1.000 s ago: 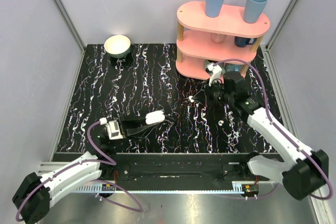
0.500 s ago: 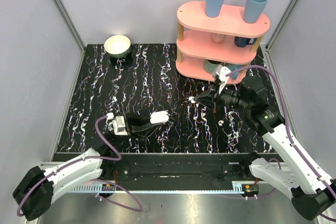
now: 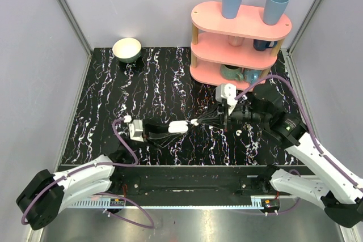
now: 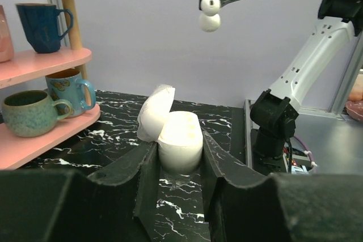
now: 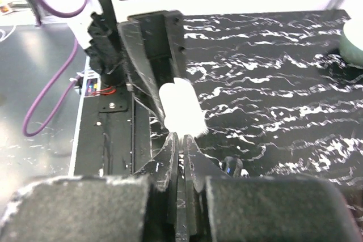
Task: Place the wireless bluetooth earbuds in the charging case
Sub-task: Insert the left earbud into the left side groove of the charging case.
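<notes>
L gripper clamped on open charging case, btwn its jaws. R gripper pinches one earbud at jaw tips, over case. None seated yet; 2nd bud on table, well apart from both jaws.

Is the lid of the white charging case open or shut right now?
Open. The left wrist view shows the charging case, held in the left gripper, with its lid hinged up and leaning left.
</notes>
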Action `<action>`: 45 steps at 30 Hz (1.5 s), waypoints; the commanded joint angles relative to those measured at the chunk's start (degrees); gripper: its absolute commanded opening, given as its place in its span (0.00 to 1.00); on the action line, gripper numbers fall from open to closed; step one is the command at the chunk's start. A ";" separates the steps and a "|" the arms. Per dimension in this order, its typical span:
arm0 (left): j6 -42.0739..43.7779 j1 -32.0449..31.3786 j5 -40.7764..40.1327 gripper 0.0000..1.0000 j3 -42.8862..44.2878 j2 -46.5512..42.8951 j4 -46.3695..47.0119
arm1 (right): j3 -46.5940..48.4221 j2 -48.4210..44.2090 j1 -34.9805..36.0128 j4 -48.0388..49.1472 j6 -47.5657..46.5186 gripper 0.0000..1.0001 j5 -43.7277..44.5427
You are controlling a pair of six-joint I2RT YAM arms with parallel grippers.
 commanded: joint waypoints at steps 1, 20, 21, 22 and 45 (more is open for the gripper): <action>-1.57 -0.17 3.18 0.00 3.58 1.92 5.27 | 3.76 2.21 5.12 -2.33 -4.42 0.00 2.18; -6.23 -0.17 9.86 0.00 5.43 8.08 10.28 | 6.76 8.46 17.08 -6.20 -13.04 0.00 15.38; -6.40 -0.17 9.95 0.00 5.52 8.17 10.28 | 6.93 8.72 17.34 -6.29 -13.39 0.00 16.07; -6.41 -0.17 10.30 0.00 5.52 8.17 10.28 | 7.19 8.98 17.69 -6.64 -13.56 0.00 16.43; -7.28 -0.17 10.56 0.00 5.87 7.91 9.84 | 10.09 15.05 24.20 -12.18 -19.01 0.00 26.71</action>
